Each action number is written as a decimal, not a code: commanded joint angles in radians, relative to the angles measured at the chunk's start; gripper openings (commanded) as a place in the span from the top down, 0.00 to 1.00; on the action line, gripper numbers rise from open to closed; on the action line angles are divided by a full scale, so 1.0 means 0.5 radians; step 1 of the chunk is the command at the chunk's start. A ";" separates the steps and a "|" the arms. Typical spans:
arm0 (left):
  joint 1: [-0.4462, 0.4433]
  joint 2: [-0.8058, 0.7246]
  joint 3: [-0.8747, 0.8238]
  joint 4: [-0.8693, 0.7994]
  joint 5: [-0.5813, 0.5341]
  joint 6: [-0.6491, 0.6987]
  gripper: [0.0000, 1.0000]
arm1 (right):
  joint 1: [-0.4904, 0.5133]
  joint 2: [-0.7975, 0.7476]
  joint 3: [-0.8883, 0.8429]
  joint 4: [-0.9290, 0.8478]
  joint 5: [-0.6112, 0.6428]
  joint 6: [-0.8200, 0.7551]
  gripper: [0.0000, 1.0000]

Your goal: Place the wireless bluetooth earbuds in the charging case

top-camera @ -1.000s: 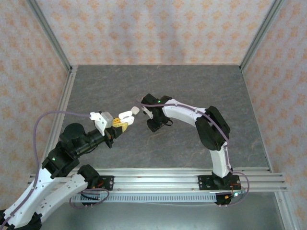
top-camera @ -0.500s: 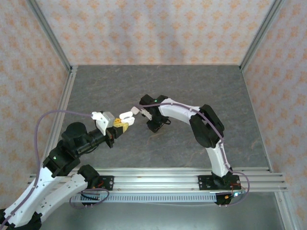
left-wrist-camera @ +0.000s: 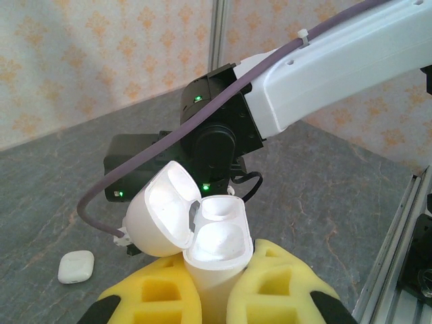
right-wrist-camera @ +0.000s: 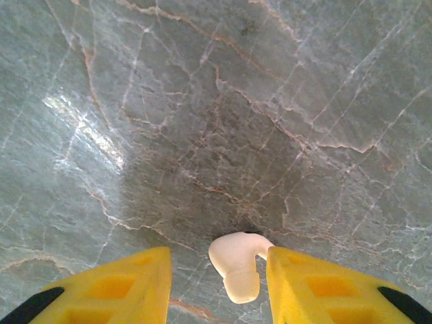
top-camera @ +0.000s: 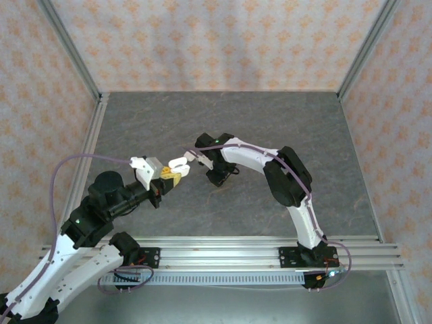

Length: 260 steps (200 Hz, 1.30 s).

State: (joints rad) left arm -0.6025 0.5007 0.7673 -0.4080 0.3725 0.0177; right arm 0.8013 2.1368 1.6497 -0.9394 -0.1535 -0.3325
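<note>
My left gripper (left-wrist-camera: 216, 277) is shut on the body of a white charging case (left-wrist-camera: 217, 233), held upright with its lid (left-wrist-camera: 160, 210) swung open to the left; both sockets look hollow. From above, the case (top-camera: 178, 164) hangs over the table just left of the right arm's wrist. My right gripper (right-wrist-camera: 217, 270) points down at the table, open. One white earbud (right-wrist-camera: 236, 266) lies between its yellow fingers, close against the right finger (right-wrist-camera: 317, 287). In the top view the right gripper (top-camera: 217, 177) sits low over the stone surface.
A small closed white case (left-wrist-camera: 75, 266) lies on the grey stone table (top-camera: 283, 135), also seen from above (top-camera: 192, 155) beside the right wrist. Metal posts and patterned walls enclose the table. An aluminium rail (top-camera: 223, 253) runs along the near edge.
The right arm's elbow has swung a little to the left while its gripper stays low at the same spot. The left arm has stayed almost still with the open case.
</note>
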 commanded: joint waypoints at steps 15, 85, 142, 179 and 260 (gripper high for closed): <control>-0.004 -0.047 0.010 0.018 -0.053 -0.034 1.00 | -0.004 0.070 0.069 -0.103 0.037 -0.041 0.61; -0.004 0.019 0.005 0.093 0.018 -0.044 1.00 | -0.013 0.088 0.086 -0.012 0.058 0.074 0.82; -0.004 0.009 0.009 0.075 -0.002 -0.023 1.00 | -0.174 -0.121 -0.008 0.110 -0.222 0.459 0.93; -0.004 0.043 -0.001 0.151 0.050 0.040 1.00 | -0.323 -0.436 -0.232 0.342 -0.642 0.835 0.96; -0.004 0.164 -0.092 0.461 0.076 0.088 1.00 | -0.437 -1.040 -0.525 0.722 -1.329 1.575 0.96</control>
State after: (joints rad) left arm -0.6025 0.5854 0.7528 -0.3042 0.3923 0.0452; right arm 0.5861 1.7111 1.4094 -0.6495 -0.6964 0.3134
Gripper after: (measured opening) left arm 0.091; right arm 0.054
